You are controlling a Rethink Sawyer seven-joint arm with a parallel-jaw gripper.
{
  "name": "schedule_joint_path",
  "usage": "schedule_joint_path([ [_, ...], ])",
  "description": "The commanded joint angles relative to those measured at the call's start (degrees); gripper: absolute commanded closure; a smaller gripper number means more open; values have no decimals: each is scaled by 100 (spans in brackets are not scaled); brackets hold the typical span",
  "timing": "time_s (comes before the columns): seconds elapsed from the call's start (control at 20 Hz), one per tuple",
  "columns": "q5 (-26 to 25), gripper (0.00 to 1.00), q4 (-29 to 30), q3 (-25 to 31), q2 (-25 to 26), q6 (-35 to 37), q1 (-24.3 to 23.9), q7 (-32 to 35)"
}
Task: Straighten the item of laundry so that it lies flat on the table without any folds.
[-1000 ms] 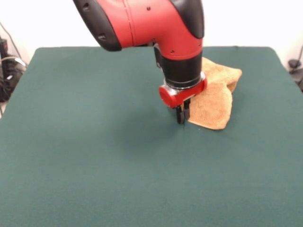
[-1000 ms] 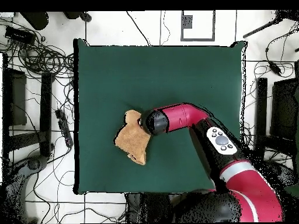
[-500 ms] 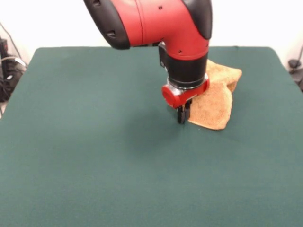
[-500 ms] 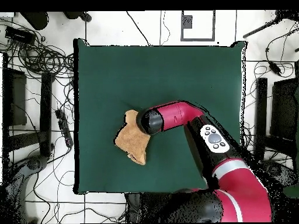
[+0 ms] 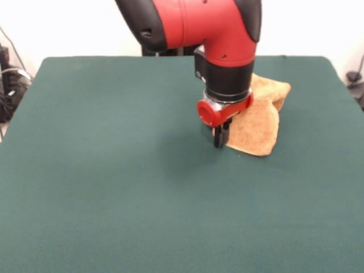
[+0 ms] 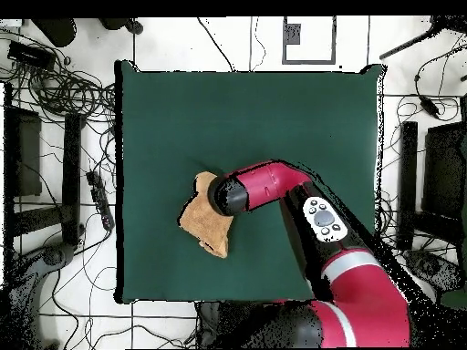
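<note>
the tool [image 5: 219,138], fingers together, pinches the crumpled towel's [image 5: 259,121] edge on the bench [image 5: 114,170].

Arm [image 5: 193,23]: glossy red shell with black end caps, small dark screw holes dotting red casing. Wrist: black cylindrical section under red elbow housing, thin silver ring below it, then red flange with rounded lug on one side. Gripper [image 5: 220,136]: short, black, narrow. Overhead view: red links [image 6: 274,187] with black joint cap, grey oval control panel [image 6: 323,219] with dark buttons, white band round thicker red segment near base.
</note>
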Motion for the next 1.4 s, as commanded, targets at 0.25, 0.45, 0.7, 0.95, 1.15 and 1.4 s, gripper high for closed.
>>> schedule_joint_path([
  [0.25, -563, 100, 892, -372, 88, -580, 634, 469],
  [0.45, -544, 100, 1041, -384, -156, -835, 657, 546],
  [0.7, -488, 100, 1201, -407, -497, -1016, 706, 624],
  [0.95, -437, 100, 1249, -574, -783, -1072, 880, 722],
  [1.15, -361, 100, 1369, -480, -939, -1046, 722, 514],
  [1.4, -394, 100, 1063, -598, -589, -1080, 880, 693],
])
